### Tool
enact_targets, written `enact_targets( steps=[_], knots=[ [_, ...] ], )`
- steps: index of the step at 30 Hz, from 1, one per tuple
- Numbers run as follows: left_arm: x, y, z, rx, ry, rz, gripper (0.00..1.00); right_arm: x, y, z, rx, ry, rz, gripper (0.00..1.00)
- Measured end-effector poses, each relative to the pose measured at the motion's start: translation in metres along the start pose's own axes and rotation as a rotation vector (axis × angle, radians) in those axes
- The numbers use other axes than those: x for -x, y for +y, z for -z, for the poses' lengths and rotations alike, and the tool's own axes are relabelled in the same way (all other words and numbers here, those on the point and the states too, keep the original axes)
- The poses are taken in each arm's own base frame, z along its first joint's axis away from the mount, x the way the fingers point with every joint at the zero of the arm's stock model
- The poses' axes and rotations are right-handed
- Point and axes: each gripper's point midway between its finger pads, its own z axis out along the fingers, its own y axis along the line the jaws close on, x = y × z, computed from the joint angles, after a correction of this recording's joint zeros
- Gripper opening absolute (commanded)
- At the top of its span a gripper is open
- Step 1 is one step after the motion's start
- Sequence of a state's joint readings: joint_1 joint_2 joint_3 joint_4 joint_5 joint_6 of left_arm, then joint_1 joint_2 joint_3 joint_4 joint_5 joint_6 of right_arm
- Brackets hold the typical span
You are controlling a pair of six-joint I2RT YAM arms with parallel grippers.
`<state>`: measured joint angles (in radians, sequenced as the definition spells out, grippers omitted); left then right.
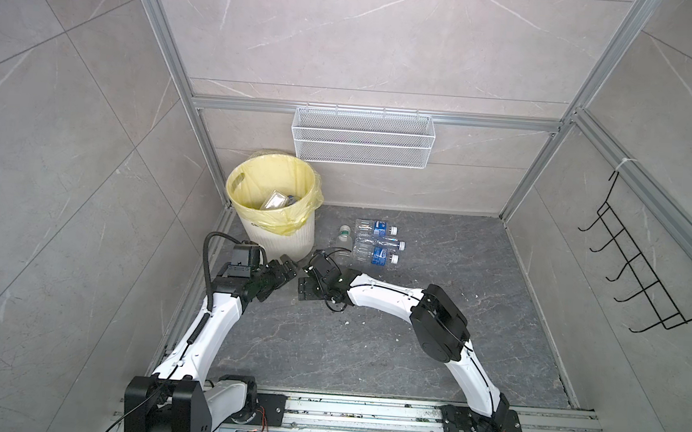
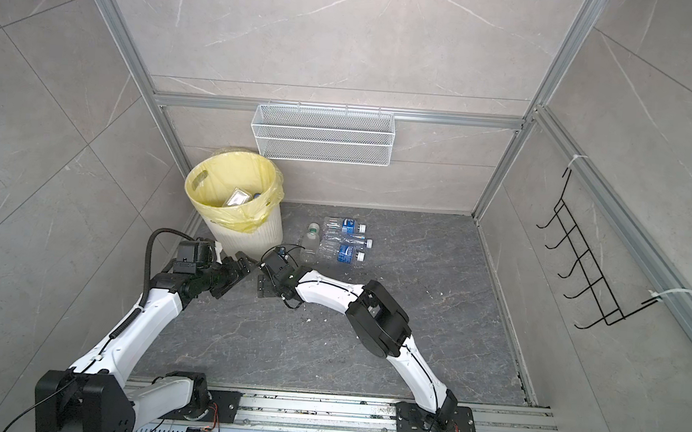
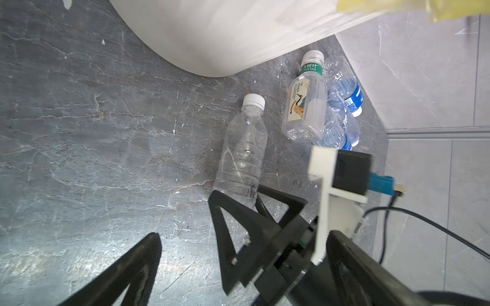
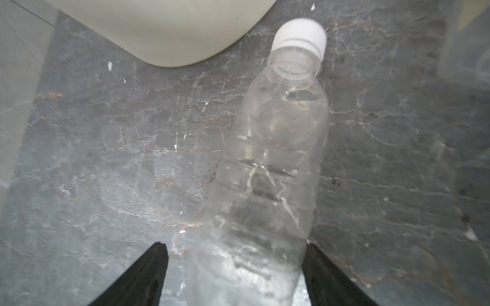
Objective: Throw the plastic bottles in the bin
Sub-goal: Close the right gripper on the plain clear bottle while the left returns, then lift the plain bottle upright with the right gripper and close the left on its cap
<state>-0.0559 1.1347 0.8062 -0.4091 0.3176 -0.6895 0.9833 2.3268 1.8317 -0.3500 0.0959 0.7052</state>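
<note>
A clear plastic bottle (image 4: 267, 164) with a white cap lies on the dark floor, cap toward the bin (image 1: 276, 241). My right gripper (image 4: 236, 275) straddles its base, open: one finger touches the bottle and a gap shows at the other. The same bottle (image 3: 242, 156) shows in the left wrist view with the right gripper's black fingers (image 3: 225, 217) around its base. My left gripper (image 1: 286, 268) hovers open and empty beside the bin's foot. A green-banded bottle (image 1: 344, 242) and three blue-labelled bottles (image 1: 375, 255) lie in a cluster right of the bin.
The cream bin with its yellow bag (image 2: 234, 184) stands in the back left corner and holds some items. A white wire mesh basket (image 1: 362, 137) hangs on the back wall. A black hook rack (image 1: 640, 271) hangs on the right wall. Aluminium frame posts edge the floor.
</note>
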Motion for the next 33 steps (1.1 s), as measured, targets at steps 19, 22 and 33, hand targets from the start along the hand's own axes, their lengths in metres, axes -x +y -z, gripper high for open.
enact_targets(
  steps=[19,22,33],
  knots=[
    [-0.004,-0.006,-0.011,-0.055,0.044,0.043,1.00,-0.035,-0.031,0.025,-0.036,0.058,0.048,0.50],
    [-0.007,-0.007,-0.017,-0.070,0.070,0.063,0.99,-0.041,-0.031,0.043,0.003,0.063,0.071,0.50],
    [-0.027,-0.042,-0.028,-0.144,0.147,0.021,0.93,-0.013,0.006,0.124,0.212,-0.050,0.132,0.50]
  ],
)
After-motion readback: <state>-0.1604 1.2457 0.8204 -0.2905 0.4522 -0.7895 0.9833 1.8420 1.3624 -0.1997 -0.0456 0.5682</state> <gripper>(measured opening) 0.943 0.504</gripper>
